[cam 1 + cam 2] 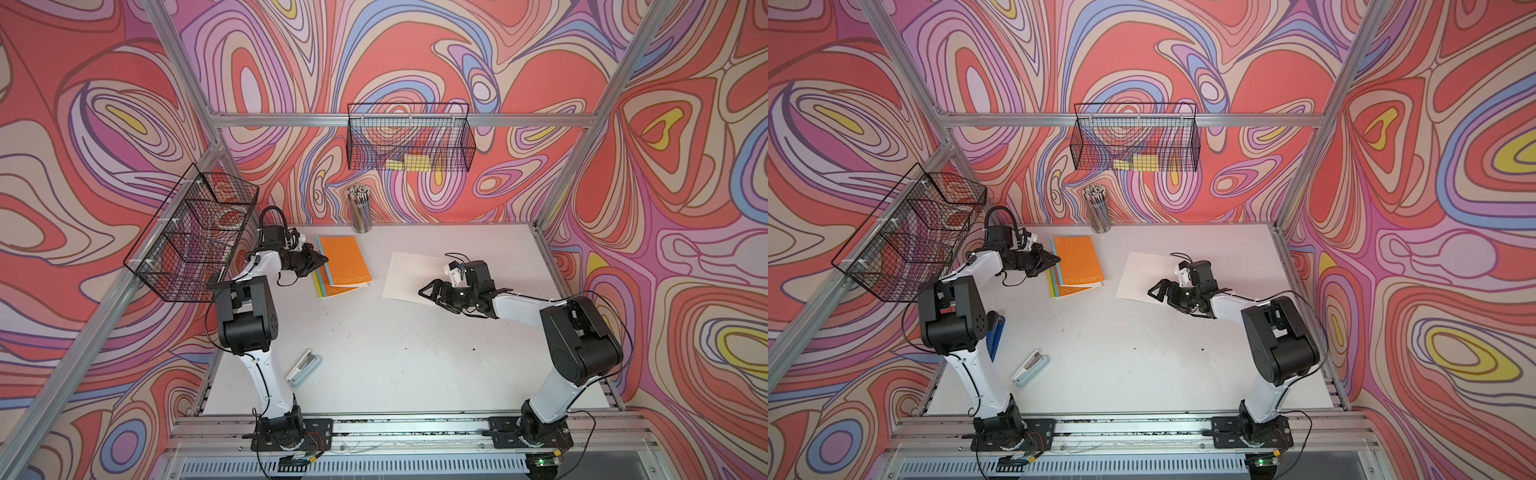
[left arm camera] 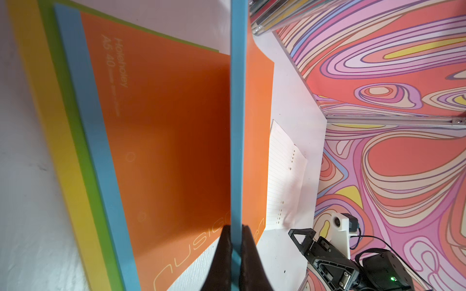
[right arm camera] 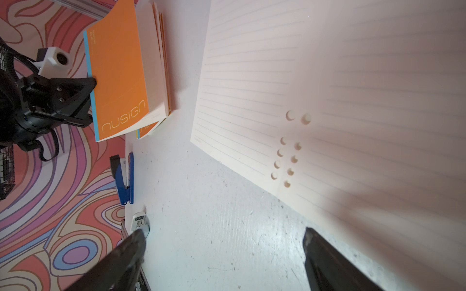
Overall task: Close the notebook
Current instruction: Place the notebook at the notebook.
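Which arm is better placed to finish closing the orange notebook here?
Left. The left hand is shut on the blue-edged cover of the orange notebook, as the left wrist view shows. The right hand is open over the loose lined sheet, apart from the notebook.

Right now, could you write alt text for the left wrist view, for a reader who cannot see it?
Two dark fingers pinch the blue edge of an orange notebook, held over a stack of covers edged blue, green and yellow. Behind it a lined sheet with punched holes lies on the white table, near the right arm.
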### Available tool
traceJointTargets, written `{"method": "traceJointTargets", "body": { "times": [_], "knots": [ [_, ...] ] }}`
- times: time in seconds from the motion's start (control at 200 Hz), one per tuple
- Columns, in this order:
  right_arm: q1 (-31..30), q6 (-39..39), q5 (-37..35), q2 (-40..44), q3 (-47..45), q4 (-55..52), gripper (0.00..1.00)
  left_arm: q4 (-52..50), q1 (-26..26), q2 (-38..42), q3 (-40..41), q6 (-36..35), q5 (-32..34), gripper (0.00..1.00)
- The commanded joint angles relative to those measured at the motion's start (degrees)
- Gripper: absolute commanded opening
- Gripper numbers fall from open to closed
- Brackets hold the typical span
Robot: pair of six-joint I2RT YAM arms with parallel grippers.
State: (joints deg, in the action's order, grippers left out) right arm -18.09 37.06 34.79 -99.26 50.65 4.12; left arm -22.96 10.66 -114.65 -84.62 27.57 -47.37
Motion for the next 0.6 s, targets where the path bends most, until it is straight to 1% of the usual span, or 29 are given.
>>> {"method": "traceJointTargets", "body": {
  "times": [0.0, 0.185, 0.596],
  "knots": [
    [-0.37, 0.01, 0.14, -0.76, -0.8, 0.54, 0.98, -3.72, 0.5, -0.76, -1.7, -3.94, 2.84, 0.0],
    [-0.35, 0.13, 0.13, -0.65, -1.06, 0.63, 0.98, -5.26, 0.44, -0.8, -1.64, -6.12, 7.89, 0.0],
    [-0.37, 0.36, 0.02, -0.23, -1.87, 1.07, 0.98, -4.51, 0.49, -2.16, -1.27, -5.78, 11.68, 0.0]
  ]
}}
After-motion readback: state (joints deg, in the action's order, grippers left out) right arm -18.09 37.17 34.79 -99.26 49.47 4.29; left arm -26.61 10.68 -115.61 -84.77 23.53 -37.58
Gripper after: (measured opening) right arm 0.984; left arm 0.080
